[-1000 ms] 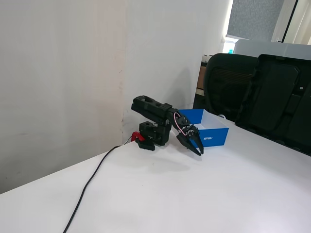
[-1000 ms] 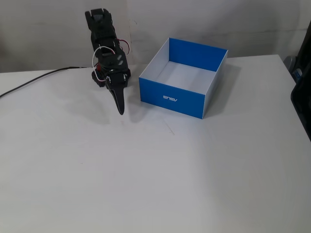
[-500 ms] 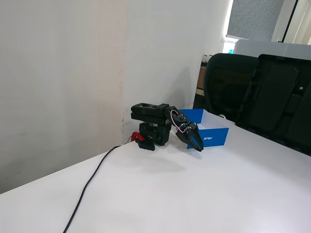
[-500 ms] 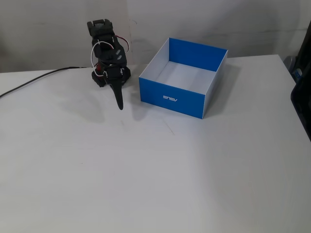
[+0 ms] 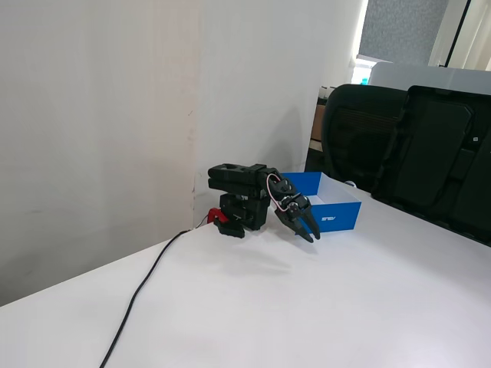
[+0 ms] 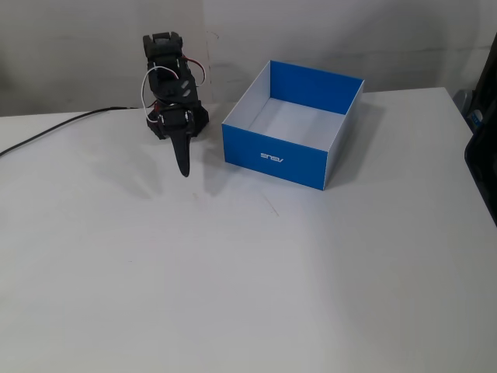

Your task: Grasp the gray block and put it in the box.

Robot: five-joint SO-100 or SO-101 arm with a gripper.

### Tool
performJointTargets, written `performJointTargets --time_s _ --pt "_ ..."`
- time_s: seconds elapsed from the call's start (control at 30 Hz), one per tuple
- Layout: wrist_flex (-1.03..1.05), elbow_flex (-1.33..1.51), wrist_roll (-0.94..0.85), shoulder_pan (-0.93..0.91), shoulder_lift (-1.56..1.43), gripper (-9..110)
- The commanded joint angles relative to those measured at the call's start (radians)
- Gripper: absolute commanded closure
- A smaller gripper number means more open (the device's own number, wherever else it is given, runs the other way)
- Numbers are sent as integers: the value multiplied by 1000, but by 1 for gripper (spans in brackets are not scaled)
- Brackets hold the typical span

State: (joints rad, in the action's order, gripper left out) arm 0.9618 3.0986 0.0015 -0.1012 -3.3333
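Beside the box [image 6: 273, 158] on the white table [image 6: 248, 287], the pincer [image 6: 183, 169] hangs tip-down above the surface — fingers slightly apart, nothing between them. Inside the blue box only its white floor shows — the gray block appears in neither fixed view.

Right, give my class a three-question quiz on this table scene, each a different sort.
1. True or false: the tool is inside the box.
2. What colour are the box's outer walls?
3. In the fixed view facing the box's lettering, the cable leaves the picture: A) left B) right C) bottom

Key: 1 false, it hangs beside the box; 2 blue; 3 A. No gray block shows in either view.
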Motion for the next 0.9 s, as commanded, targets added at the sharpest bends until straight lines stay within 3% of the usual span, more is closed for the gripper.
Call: performJointTargets --time_s 0.0,0.1,0.87 --pt "35 61 15 -11 -46 93" --pt "57 61 29 -12 -58 101" --pt "58 60 29 -23 -58 101"
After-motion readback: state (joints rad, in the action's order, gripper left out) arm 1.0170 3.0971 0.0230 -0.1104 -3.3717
